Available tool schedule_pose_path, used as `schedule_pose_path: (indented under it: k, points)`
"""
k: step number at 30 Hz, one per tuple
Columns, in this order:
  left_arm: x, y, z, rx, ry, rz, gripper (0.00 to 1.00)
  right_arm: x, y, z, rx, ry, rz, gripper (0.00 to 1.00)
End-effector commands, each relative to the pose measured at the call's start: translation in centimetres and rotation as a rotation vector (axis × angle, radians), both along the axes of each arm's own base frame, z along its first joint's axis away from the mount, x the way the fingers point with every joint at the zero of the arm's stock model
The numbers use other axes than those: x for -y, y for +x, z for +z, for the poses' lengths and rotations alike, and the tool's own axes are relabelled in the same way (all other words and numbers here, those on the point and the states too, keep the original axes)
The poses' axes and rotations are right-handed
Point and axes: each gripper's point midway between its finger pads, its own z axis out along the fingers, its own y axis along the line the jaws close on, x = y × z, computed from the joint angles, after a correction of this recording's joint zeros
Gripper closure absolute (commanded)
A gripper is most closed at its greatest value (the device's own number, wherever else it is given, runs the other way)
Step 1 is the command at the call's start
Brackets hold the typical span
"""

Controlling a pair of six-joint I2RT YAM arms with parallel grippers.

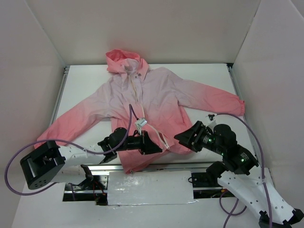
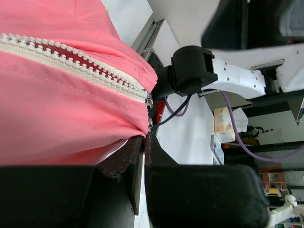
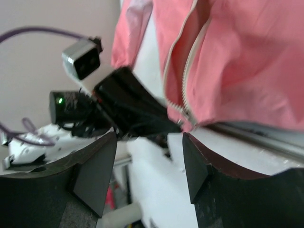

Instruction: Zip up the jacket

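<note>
Pinching the jacket point(image 1: 156, 95) by its coral hem with the left gripper point(image 1: 154, 147), fingers narrowed onto the fabric right at the foot of the zipper point(image 2: 71, 59). Spread flat on the table point(image 1: 209, 76), hood point(image 1: 124, 59) toward the far edge, hem at the near edge, sleeves point(image 1: 209, 99) flung toward the left and right edges. Hovering just right of that zipper foot with the right gripper point(image 1: 179, 137), fingers wide, nothing between them. Parted above the foot, that zipper; slider visible at the foot, beside the left fingers. Hidden from above, part of the hem, under the left arm point(image 1: 80, 153). Cut down to a pink patch in both wrist views.
</note>
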Motion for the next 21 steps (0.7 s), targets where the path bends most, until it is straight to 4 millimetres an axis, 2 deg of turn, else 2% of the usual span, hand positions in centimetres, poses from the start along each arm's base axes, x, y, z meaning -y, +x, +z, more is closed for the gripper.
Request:
schedule_pose_path:
  k: [1, 2, 4, 8, 11, 19, 21]
  points:
    - [1.0, 0.1, 3.6, 0.061, -0.117, -0.037, 1.0, -1.0, -1.9, -0.3, -0.153, 0.127, -0.008, 0.36]
    - [1.1, 0.1, 3.5, 0.059, -0.116, -0.04, 1.0, -1.6, -2.6, -0.8, -0.193, 0.144, 0.01, 0.36]
    - [1.2, 0.0, 3.8, 0.063, -0.127, -0.044, 1.0, -2.0, -2.6, -1.3, -0.209, 0.148, 0.0, 0.37]
    - [1.4, 0.2, 4.1, 0.07, -0.13, -0.046, 1.0, -3.4, -3.4, -3.4, -0.293, 0.127, 0.004, 0.38]
    - [1.5, 0.2, 4.2, 0.073, -0.132, -0.046, 1.0, -4.0, -3.2, -4.7, -0.33, 0.119, -0.016, 0.38]
    - [1.4, 0.1, 4.2, 0.074, -0.137, -0.052, 1.0, -4.5, -2.6, -6.3, -0.339, 0.118, -0.066, 0.39]
    - [1.4, 0.1, 4.1, 0.071, -0.134, -0.051, 1.0, -4.7, -1.9, -5.8, -0.312, 0.145, -0.08, 0.39]
